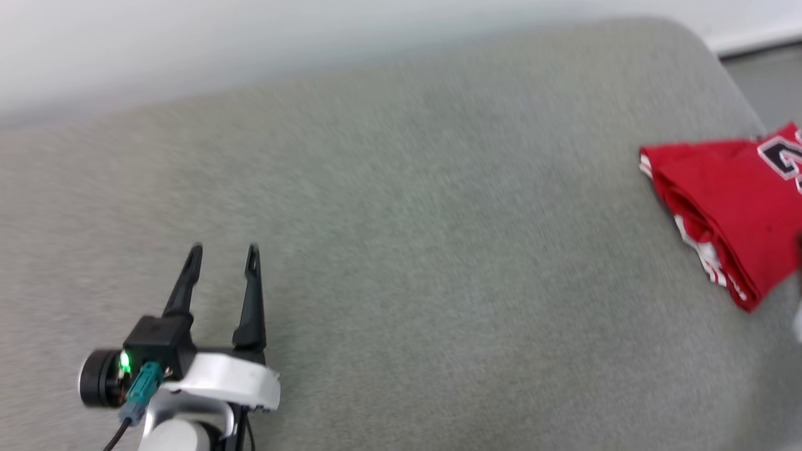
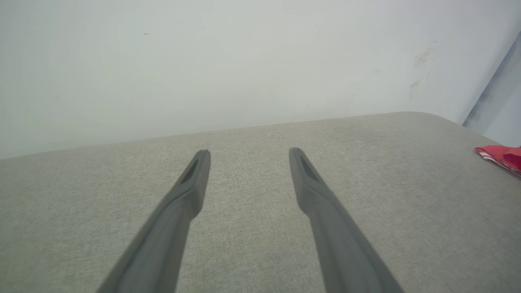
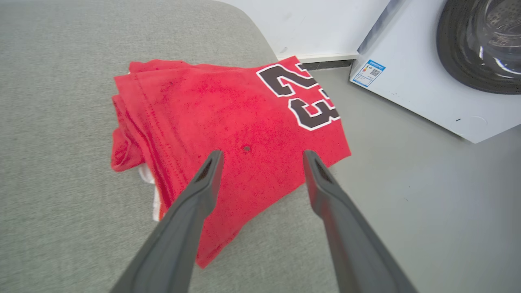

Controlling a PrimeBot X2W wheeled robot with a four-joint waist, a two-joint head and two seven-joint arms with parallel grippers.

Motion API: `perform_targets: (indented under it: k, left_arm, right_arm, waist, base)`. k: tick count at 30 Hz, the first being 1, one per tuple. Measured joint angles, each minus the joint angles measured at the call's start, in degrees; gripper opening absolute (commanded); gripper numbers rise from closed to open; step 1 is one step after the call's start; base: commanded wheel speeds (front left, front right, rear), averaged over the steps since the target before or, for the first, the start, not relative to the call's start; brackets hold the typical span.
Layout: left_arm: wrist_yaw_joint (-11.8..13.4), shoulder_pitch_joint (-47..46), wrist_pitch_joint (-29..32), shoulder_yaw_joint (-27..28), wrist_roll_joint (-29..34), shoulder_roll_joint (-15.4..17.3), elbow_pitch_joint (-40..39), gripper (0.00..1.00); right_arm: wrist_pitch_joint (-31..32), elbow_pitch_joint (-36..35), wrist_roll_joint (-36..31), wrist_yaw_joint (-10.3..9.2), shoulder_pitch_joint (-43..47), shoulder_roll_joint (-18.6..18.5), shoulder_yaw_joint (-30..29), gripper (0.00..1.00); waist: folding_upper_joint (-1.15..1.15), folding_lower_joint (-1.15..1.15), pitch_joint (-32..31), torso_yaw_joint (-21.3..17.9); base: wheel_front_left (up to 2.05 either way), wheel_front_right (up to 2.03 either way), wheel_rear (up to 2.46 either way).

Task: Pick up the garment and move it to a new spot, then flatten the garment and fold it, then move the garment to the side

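The garment [image 3: 228, 122], folded into a compact red bundle with its dark lettering facing up, lies at the right edge of the grey padded surface [image 1: 401, 219], near a white washing machine [image 3: 427, 81]. The right gripper [image 3: 262, 154] hovers just above it, jaws spread wide and holding nothing. The left gripper [image 1: 224, 250], well apart at the near left, is equally wide and empty. The move to the side looks complete, so the next move calls only for lifting the right arm clear without snagging the cloth.
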Motion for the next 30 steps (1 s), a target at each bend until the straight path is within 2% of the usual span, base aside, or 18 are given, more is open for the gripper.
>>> perform_targets:
  k: [9, 10, 17, 24, 30]
  left_arm:
    - [0.54, 5.29, -0.16, 1.19, -2.77, -0.03, 3.36, 1.00]
    - [1.00, 6.80, 0.08, 1.52, -3.12, 0.36, 3.57, 1.00]
    - [0.62, 10.17, 0.16, 2.48, -4.32, 2.27, 5.16, 1.00]
    - [-0.19, 11.26, -0.27, 2.23, -4.52, 3.14, 6.36, 1.00]
    - [-0.38, 11.33, -1.04, 2.02, -4.68, 2.87, 7.20, 1.00]
  right_arm:
    - [0.23, -16.99, 3.50, 0.00, 13.10, 6.99, 4.49, 1.00]
    - [-0.79, -23.47, 3.93, 0.00, 15.56, 8.26, 5.52, 1.00]
    - [-2.68, -37.38, 1.43, 0.00, 23.83, 12.60, 2.71, 1.00]
    - [-0.34, -48.15, -2.32, 0.00, 33.01, 16.97, -0.24, 1.00]
    - [1.68, -52.83, -3.13, 0.00, 37.66, 19.97, -1.23, 1.00]
  waist:
    - [0.00, -0.01, -8.80, 5.85]
    - [0.00, -0.01, -11.02, 7.94]
    - [0.00, -0.01, -14.87, 11.98]
    - [0.00, -0.01, -16.76, 13.31]
    - [0.00, -0.01, -16.93, 12.83]
  base:
    - [0.00, 0.00, 0.00]
    - [0.00, 0.00, 0.00]
    - [0.00, 0.00, 0.00]
    - [0.00, 0.00, 0.00]
    - [0.00, 0.00, 0.00]
